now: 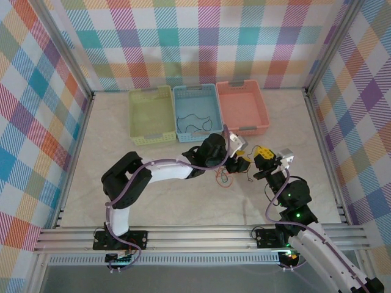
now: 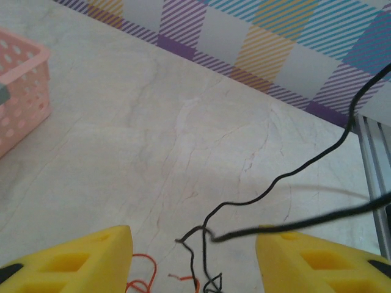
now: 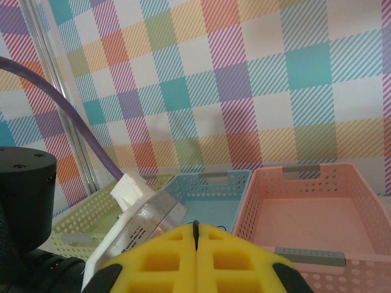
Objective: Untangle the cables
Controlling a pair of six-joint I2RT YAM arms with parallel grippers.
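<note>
- A thin black cable (image 2: 278, 180) rises off the table (image 2: 122, 134) in a loose curve, climbing toward the right wall; it kinks into a small knot low between the left gripper's (image 2: 192, 244) yellow fingers.
- A second black strand, blurred and close to the lens, crosses in front of the right-hand finger.
- An orange cable (image 2: 143, 273) lies curled on the table just beneath, beside the left finger; from overhead it shows as a small loop (image 1: 225, 179) at mid-table, below both grippers.
- The left gripper stands open, its fingers well apart on either side of the black cable and clamping nothing.
- The right gripper (image 3: 195, 229) is closed, its two yellow fingers pressed flush; whether a strand is pinched in the seam cannot be told.
- From above, the left gripper (image 1: 239, 163) and the right gripper (image 1: 259, 160) sit just beside each other, the left arm's wrist housing (image 3: 143, 213) crowding the right wrist camera.
- Three perforated plastic baskets line the far edge: a yellow-green basket (image 1: 151, 116), a blue basket (image 1: 195, 87) holding another curly black cable (image 1: 190, 116), and a pink basket (image 1: 242, 107).
- The tabletop is pale, veined like marble; pastel checked walls (image 1: 201, 36) surround it.
- A thick purple arm cable (image 3: 73, 116) arcs past.
</note>
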